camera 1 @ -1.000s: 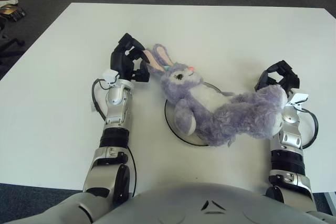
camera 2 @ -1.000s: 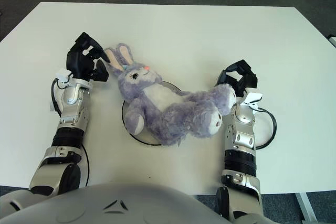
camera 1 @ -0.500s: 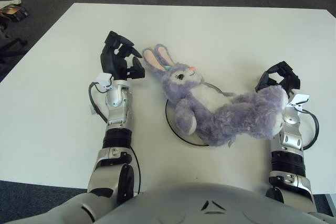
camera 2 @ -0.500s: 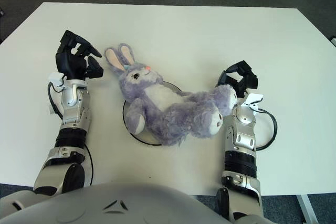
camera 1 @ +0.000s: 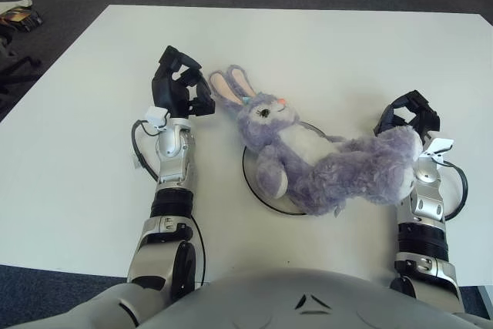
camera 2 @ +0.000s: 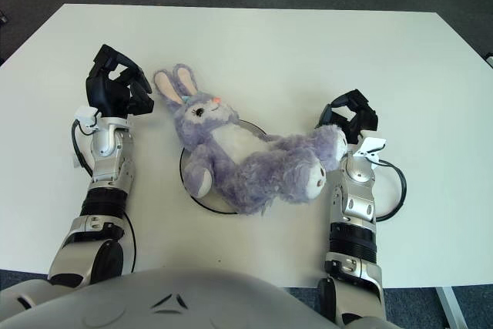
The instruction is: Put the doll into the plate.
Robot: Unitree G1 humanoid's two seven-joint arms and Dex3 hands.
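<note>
— What is seen to the left of the plate [camera 1: 256, 193]?

— The left hand [camera 1: 179, 88] is seen beside the purple plush rabbit [camera 1: 308, 152], just left of its ears [camera 1: 231, 86]. Its fingers are curled in, and nothing is held; a narrow gap is kept between hand and ears.

— And what is contained in the plate?

— The rabbit's white belly and one foreleg are laid across it, so that most of the plate is covered and only its left, lower and upper right rim are exposed. The head is hung past the upper left rim, over the white table [camera 1: 323, 44], and the hind legs are stretched past the right rim.

— What is found to the right of the plate?

— The right hand [camera 2: 348, 113] is placed against the rabbit's hind end, its dark fingers bent around the fur. Whether the fur is actually gripped cannot be told. A black cable loop [camera 2: 397, 186] is seen by that wrist.

— Anything beyond the table?

— Dark floor, with a small object [camera 1: 17, 17] lying well off to the plate's far left.
</note>
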